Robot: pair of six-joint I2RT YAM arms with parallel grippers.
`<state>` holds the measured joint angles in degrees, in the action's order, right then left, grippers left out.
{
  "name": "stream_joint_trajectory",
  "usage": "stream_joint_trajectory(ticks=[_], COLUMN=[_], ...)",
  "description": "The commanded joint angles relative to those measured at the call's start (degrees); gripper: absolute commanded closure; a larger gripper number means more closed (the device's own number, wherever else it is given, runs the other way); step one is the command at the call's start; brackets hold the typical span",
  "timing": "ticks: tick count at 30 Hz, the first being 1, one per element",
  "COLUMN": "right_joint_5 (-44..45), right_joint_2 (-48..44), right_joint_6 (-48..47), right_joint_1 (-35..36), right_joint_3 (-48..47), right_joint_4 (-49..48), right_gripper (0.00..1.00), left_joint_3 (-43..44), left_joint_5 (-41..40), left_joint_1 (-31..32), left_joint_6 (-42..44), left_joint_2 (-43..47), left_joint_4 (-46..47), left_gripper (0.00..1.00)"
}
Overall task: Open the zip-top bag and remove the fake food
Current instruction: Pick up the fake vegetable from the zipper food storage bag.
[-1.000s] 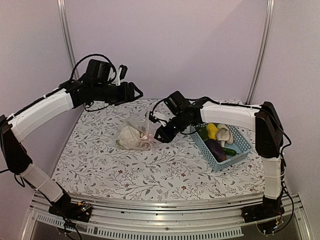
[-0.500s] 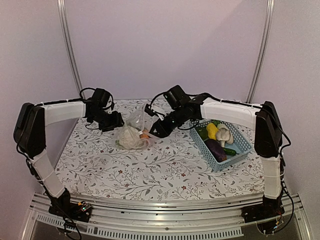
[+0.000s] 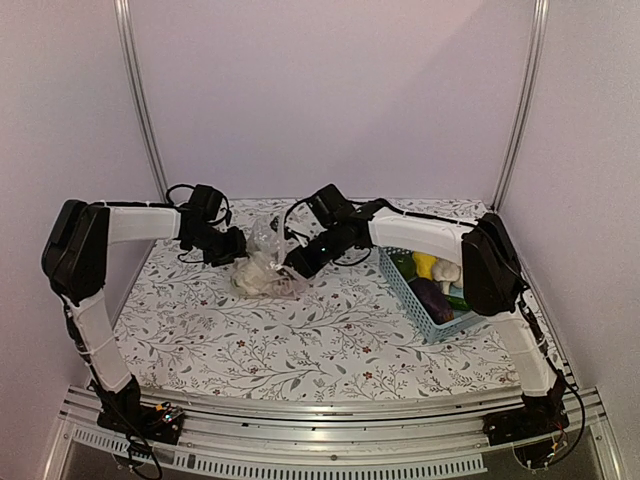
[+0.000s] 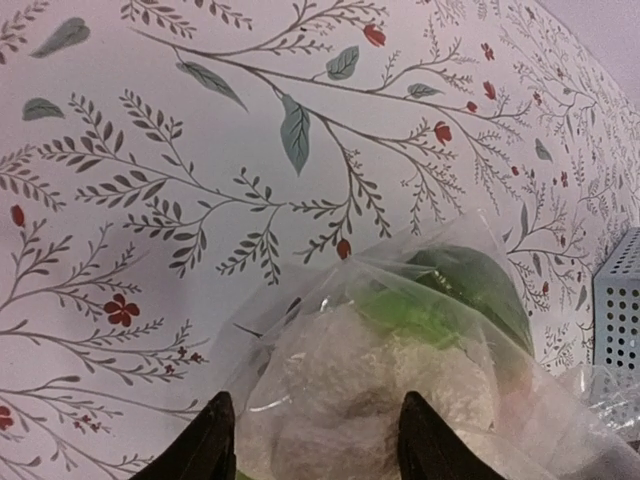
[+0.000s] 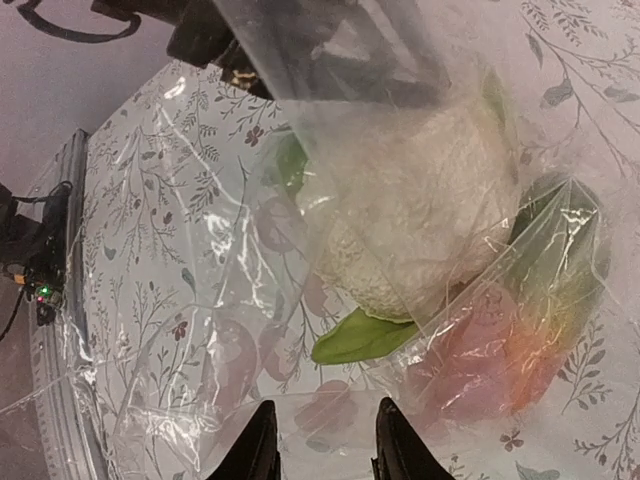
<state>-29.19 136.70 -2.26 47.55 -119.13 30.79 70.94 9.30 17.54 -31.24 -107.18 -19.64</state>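
Your left gripper [image 4: 316, 420] has its fingers spread wide; the zip-top bag [image 3: 262, 270] bulges right between their tips, though you cannot tell from here whether either pad actually touches the film. Your right gripper [image 5: 325, 412] shows its fingers slightly parted with a clear gap; loose film drapes just ahead of and above them, and they pinch nothing.

The bag lies on the floral table [image 3: 330, 340], between the two sets of fingers; the fake food [image 5: 430, 230] left inside sits just beyond the right fingertips.

Expect the bag to handle as light, soft and crinkly; the film will probably slide and fold rather than resist, so a grip on the bulge would likely only push the load about. Take hold of free film near the mouth, one lip per side; the raised flap above the right fingers looks the likeliest place, though the zip line itself is too hard to make out. The toys look light and firm, and should tolerate a plain pinch.

Counting: one bag; inside it one white cauliflower [image 4: 340, 400], one green leaf [image 5: 360, 340] below it toward the right fingers, and one orange piece [image 5: 520, 370] off to their right; a further green patch beyond the cauliflower may be a separate piece, but you cannot tell. One blue basket [image 3: 470, 312] stands well apart to the right of the right fingers; at least four pieces show in it, yellow, white, purple and green.
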Motion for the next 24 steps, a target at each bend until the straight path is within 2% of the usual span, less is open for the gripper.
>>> stream_joint_trajectory(ticks=[1, 7, 12, 17, 21, 24], right_joint_5=[-1.8, -6.7, -11.5, -9.0, -6.8, -0.6], right_joint_2=[3.6, 5.2, 7.9, 16.1, 17.6, 17.0], right_joint_6=[1.9, 2.0, 4.8, 10.0, 11.3, 9.4], right_joint_1=[-0.2, -0.2, 0.1, -0.8, -1.0, -1.2], right_joint_3=[-5.5, -8.2, -10.6, -19.3, -19.0, -18.3], right_joint_4=[-0.3, -1.5, -6.1, -7.3, -7.4, -3.9], right_gripper=[0.69, 0.75, 0.72, 0.7, 0.67, 0.64], left_joint_3=[-1.0, -1.9, -2.0, -2.0, -2.2, -2.0], left_joint_5=[2.9, 3.7, 5.8, 5.6, 6.5, 6.8], left_joint_1=[-0.5, -0.5, -0.2, 0.0, 0.0, 0.0], left_joint_6=[0.0, -0.2, -0.8, -0.6, -0.8, -1.0], left_joint_2=[-1.7, -1.5, -1.3, -0.9, -1.0, -1.1], left_joint_4=[1.4, 1.7, 1.6, 0.7, 1.0, 1.0], left_gripper=[0.47, 0.53, 0.57, 0.58, 0.58, 0.58])
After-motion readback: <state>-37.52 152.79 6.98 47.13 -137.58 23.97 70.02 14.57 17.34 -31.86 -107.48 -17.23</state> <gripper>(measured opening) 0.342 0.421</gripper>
